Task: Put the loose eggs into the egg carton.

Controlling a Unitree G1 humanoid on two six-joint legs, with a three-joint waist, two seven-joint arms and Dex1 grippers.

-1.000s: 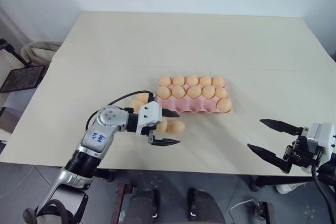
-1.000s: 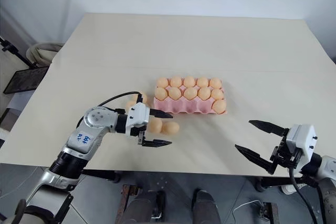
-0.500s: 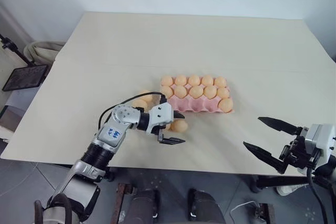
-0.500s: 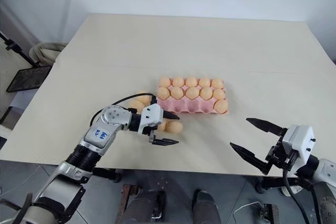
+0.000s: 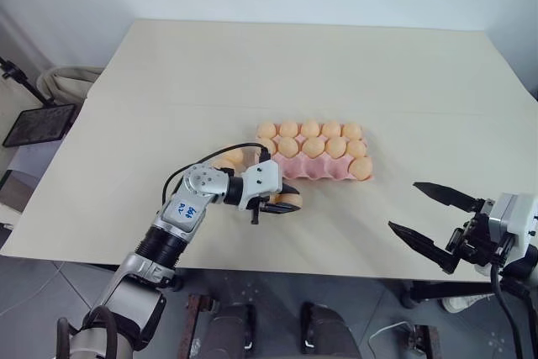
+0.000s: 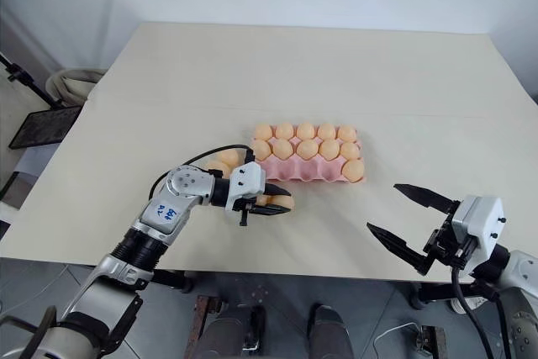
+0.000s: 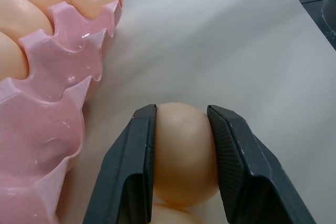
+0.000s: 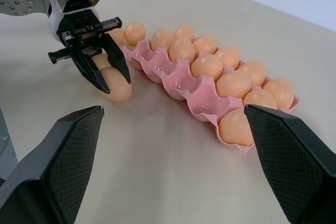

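Observation:
My left gripper [image 5: 288,202] is shut on a loose egg [image 7: 184,153] that rests on the table just in front of the egg carton's left near corner. Its black fingers [image 7: 131,166] press the egg from both sides. Two more loose eggs [image 5: 227,161] lie behind the left wrist, and another peeks out under the held one [image 7: 168,216]. The pink egg carton [image 5: 313,171] holds eggs in its two far rows and one at the near right [image 5: 360,168]. The rest of its near row stands bare. My right gripper [image 5: 403,206] hangs open over the table's near right part, nothing in it.
The carton's left near corner [image 7: 68,77] is close beside the held egg. The table's front edge [image 5: 336,273] runs just below both grippers. A black cable [image 5: 202,166] loops over the left wrist. A dark stand [image 5: 38,124] sits off the table's left side.
My left gripper slid right around the egg in front of the carton and closed on it. The right gripper stayed where it was, open.

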